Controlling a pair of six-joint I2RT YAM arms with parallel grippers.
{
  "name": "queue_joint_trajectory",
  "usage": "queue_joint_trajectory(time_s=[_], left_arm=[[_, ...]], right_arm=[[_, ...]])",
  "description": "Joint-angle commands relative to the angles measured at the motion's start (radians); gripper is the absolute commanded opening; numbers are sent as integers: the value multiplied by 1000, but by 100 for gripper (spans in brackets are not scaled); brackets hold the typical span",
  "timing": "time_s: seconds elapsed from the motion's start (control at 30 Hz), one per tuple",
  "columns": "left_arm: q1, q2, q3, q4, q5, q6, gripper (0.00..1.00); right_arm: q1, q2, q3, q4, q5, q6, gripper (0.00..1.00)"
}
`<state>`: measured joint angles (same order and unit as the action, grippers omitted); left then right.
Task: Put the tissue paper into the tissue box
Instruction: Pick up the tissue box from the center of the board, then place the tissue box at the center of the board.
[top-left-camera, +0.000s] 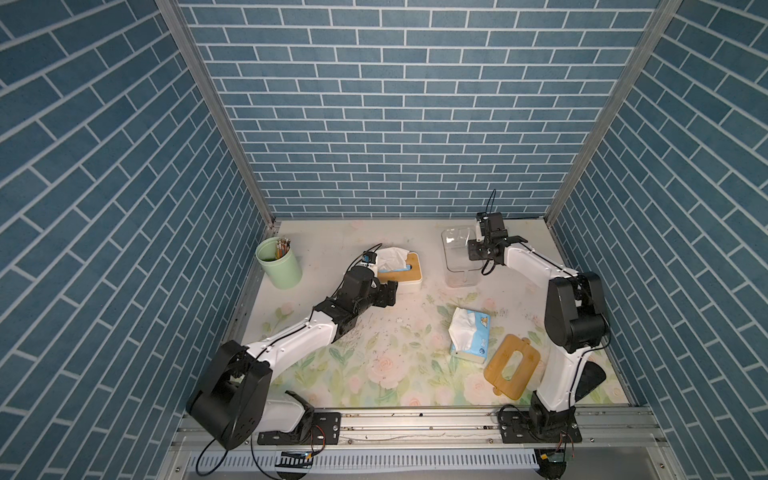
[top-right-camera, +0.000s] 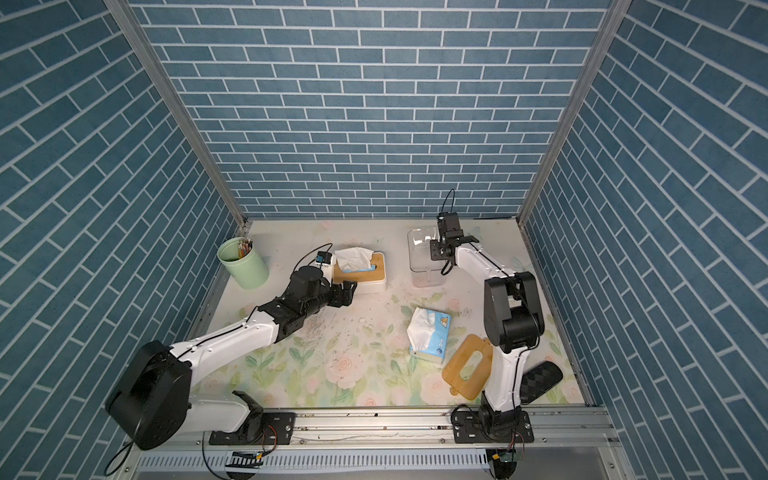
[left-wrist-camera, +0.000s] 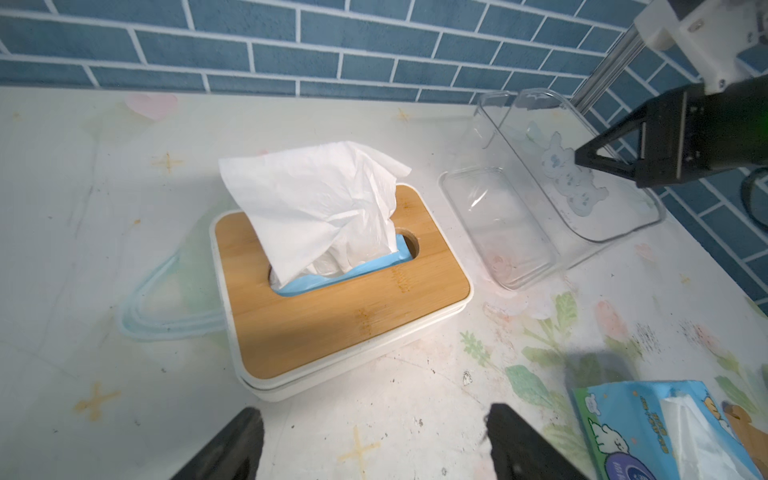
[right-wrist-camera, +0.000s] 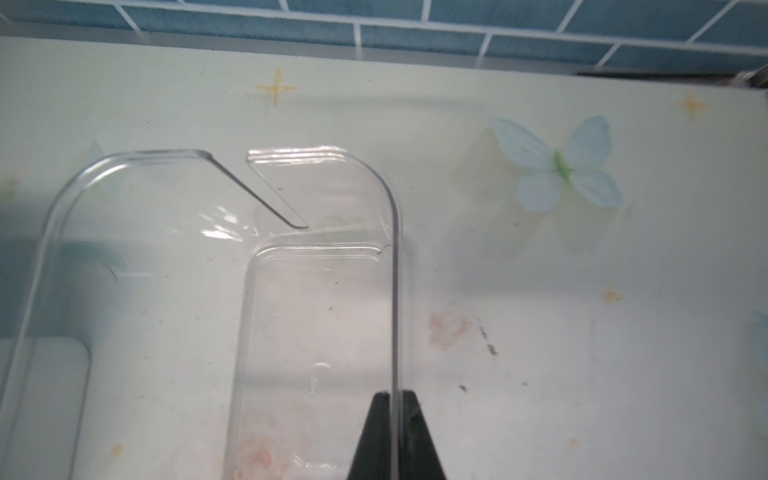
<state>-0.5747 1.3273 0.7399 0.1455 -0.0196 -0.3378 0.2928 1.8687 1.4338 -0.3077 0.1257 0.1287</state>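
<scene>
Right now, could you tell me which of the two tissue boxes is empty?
The clear box, whose wall the right gripper pinches: lidless, nothing inside. The white box has a bamboo lid with tissue poking out.

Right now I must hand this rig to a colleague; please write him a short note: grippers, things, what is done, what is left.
Left gripper: open, empty, near the white tissue box with bamboo lid; lid on, white tissue sticking out.
Right gripper: shut on a wall of the empty clear plastic box.
Blue soft tissue pack lies on the table, loose slotted bamboo lid beside it.
Done: white box filled. Left, probably: pack into clear box, lid on.
</scene>
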Motion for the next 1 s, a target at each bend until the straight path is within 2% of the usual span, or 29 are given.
queue_joint_trajectory(time_s=[0.0, 0.17, 0.3, 0.5, 0.6, 0.73, 0.97], left_arm=[[3, -66, -10, -40, -45, 23, 94], [51, -168, 1, -81, -38, -12, 100], [115, -276, 7, -133, -41, -30, 100], [281, -366, 53, -236, -24, -33, 100], [364, -371, 81, -259, 20, -28, 100], [446, -354, 92, -262, 76, -30, 100], [481, -362, 42, -237, 108, -53, 100]], right_arm=[[2, -201, -34, 55, -64, -51, 0], [46, -386, -126, 121, -295, -108, 0], [141, -467, -146, 86, -376, -200, 0], [257, -535, -173, -1, -467, -331, 0], [315, -520, -171, -49, -519, -379, 0], [408, -454, -149, -119, -524, -444, 0], [524, -287, -112, -185, -496, -599, 0]])
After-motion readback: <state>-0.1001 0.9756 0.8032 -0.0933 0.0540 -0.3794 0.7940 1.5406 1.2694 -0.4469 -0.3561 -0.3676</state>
